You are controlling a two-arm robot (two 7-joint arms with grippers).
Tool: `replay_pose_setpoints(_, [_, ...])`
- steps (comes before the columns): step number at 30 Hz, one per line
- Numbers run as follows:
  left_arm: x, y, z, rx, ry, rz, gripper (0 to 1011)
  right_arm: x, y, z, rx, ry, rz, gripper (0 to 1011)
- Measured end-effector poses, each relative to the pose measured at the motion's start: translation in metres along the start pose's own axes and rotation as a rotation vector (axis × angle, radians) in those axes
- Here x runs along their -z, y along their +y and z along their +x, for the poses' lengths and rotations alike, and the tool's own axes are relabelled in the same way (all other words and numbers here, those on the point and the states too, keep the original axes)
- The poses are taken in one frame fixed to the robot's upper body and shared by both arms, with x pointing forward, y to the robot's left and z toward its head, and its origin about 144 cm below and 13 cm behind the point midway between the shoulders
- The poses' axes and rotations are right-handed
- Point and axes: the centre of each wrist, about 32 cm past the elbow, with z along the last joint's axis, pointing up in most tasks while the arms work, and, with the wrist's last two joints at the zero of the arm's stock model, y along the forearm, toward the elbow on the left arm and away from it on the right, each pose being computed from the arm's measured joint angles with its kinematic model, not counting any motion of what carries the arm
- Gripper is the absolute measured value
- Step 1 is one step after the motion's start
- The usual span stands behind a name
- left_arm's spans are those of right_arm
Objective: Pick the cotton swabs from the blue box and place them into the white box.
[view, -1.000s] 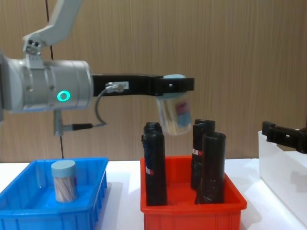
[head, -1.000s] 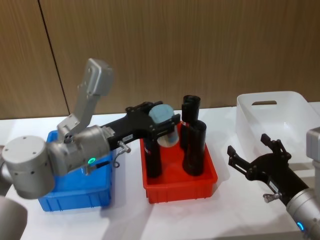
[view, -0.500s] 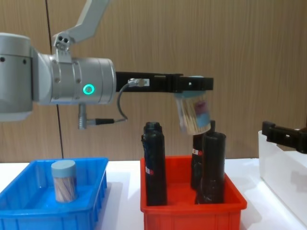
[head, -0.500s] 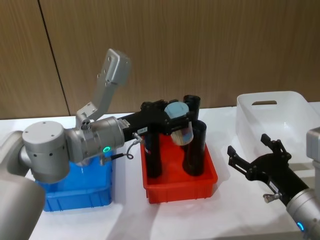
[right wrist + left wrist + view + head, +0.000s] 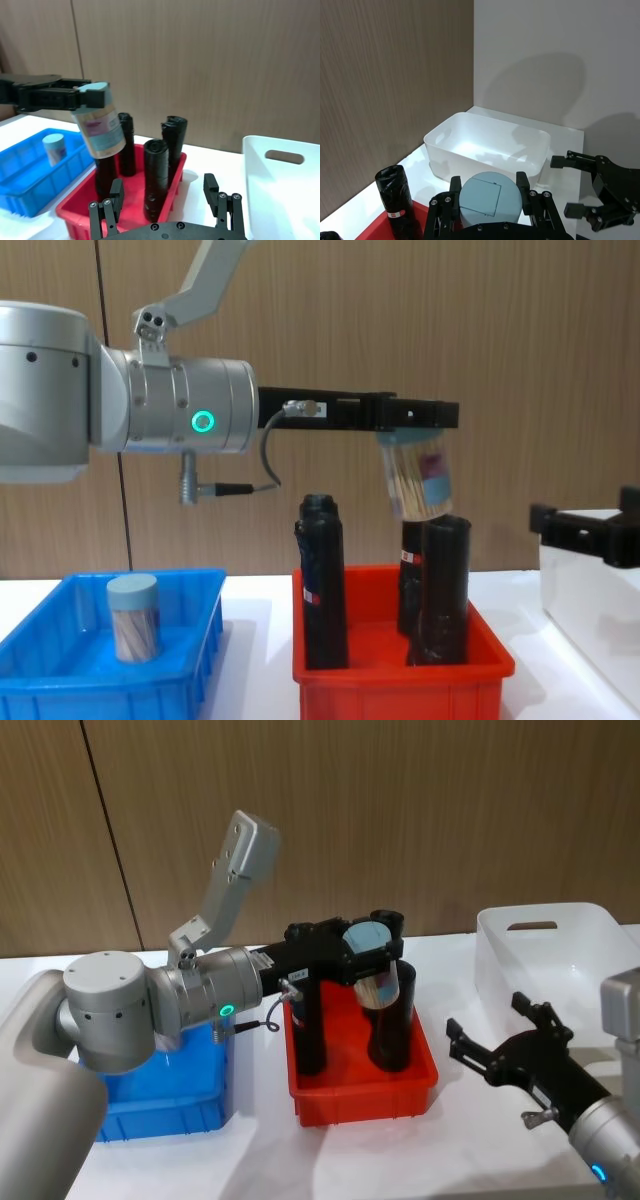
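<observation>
Blue-lidded clear jar of cotton swabs (image 5: 133,617) stands in the blue box (image 5: 60,680), left of the red bin (image 5: 400,685). Left gripper (image 5: 418,420) is clamped on a second jar (image 5: 420,480), tilted, above the red bin's black tubes (image 5: 322,580). Its pink-blue label isn't readable. Tubes carry red-white labels, also unreadable. White box (image 5: 500,970) sits right of the bin, right gripper (image 5: 487,1025) near it, fingers apart.
</observation>
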Motion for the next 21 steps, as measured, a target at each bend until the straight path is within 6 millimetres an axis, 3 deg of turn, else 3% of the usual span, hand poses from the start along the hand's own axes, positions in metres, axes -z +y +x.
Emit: replay_pose_setpoints(21, [-0.001,-0.004,0.001,0.007,0.006,0.005,671,-0.016,0.031,0.003,-0.171,-0.037,-0.111,1001])
